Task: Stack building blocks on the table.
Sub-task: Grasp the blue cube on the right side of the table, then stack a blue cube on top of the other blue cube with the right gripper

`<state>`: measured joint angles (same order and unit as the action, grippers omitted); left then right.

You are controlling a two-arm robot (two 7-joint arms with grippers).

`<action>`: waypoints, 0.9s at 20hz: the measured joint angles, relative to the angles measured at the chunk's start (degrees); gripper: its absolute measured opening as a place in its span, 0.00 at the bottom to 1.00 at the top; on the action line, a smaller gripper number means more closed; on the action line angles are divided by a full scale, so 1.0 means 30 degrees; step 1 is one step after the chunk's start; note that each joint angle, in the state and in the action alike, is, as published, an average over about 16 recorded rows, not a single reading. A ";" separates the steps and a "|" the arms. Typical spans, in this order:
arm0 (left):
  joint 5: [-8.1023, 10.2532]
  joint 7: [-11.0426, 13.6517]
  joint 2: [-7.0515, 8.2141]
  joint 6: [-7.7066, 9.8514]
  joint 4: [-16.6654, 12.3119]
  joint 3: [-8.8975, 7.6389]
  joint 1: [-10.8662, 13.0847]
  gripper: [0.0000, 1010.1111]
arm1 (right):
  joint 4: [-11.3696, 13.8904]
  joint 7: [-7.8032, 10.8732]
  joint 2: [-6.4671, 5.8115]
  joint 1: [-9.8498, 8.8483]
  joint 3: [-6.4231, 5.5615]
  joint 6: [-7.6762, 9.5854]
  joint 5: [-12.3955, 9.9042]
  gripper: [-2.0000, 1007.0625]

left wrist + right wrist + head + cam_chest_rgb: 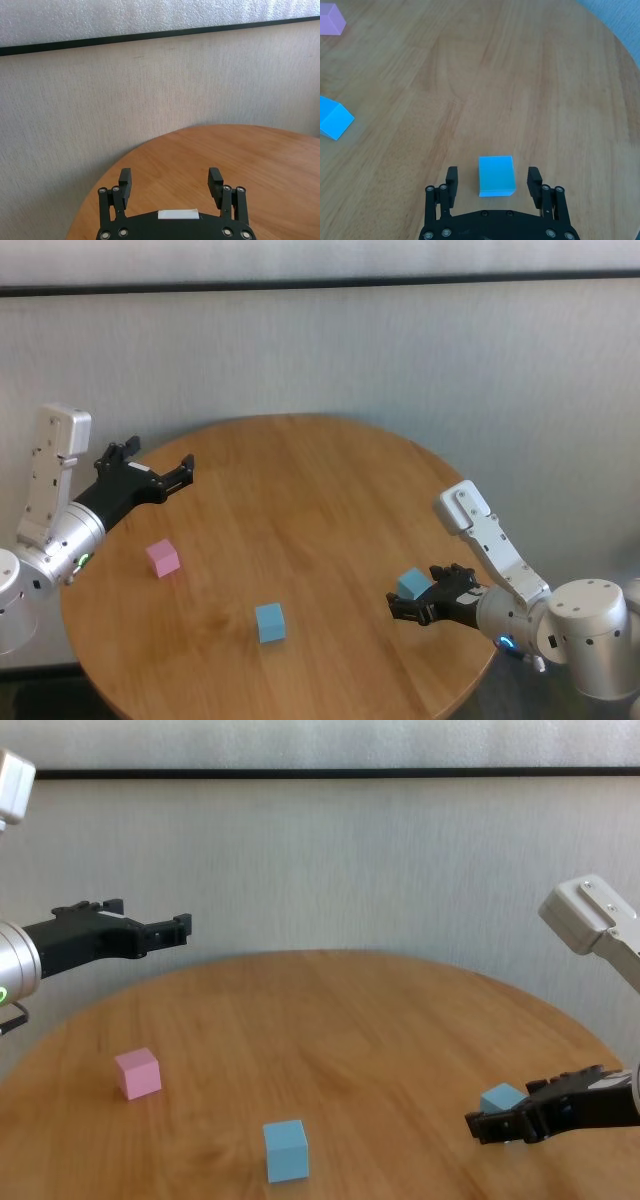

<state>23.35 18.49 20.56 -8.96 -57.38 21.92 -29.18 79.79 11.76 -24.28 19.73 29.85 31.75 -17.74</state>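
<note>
Blue block (496, 175) between right claw (493, 181) fingers

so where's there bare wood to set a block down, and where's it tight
Most of the table is bare: the whole far half beyond the pink block, and the middle between the central blue block and the right gripper. It is tight only at the right edge, where that open gripper straddles the other blue block.
</note>
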 joint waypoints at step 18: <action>0.0000 0.0000 0.0000 0.0000 0.0000 0.0000 0.0000 0.99 | 0.0199 0.0050 -0.0098 -0.0098 0.0011 -0.0153 0.0063 0.40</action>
<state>23.35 18.49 20.56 -8.96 -57.38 21.92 -29.19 80.38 11.90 -24.57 19.43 29.89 31.29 -17.55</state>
